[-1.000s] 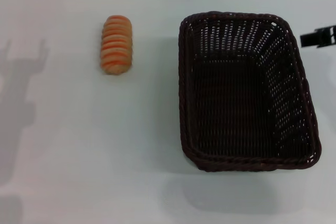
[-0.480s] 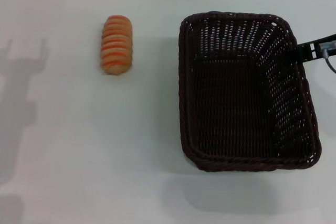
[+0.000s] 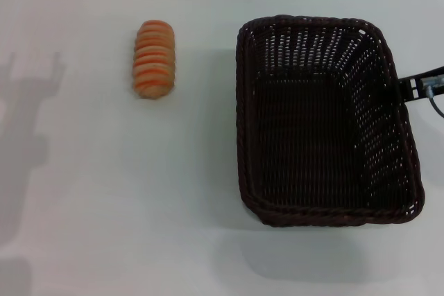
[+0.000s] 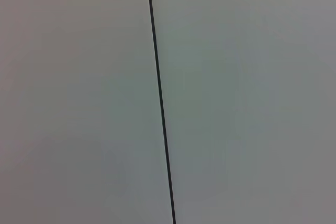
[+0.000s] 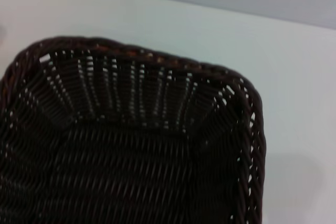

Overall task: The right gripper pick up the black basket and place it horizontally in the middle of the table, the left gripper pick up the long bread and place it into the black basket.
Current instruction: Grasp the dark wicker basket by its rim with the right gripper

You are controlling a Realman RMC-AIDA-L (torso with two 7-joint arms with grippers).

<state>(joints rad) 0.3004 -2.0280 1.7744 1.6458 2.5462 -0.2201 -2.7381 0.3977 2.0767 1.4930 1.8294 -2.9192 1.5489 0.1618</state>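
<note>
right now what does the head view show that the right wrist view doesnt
Only the head view shows the long bread lying on the table's left part, apart from the basket, the whole black basket on the right, and the right gripper at the basket's right rim. Only the right wrist view shows two rounded corners of the basket close up, with its braided rim and open-weave wall. Both share the black basket, empty, the white table and the grey wall panels behind. The left gripper is in neither.
</note>
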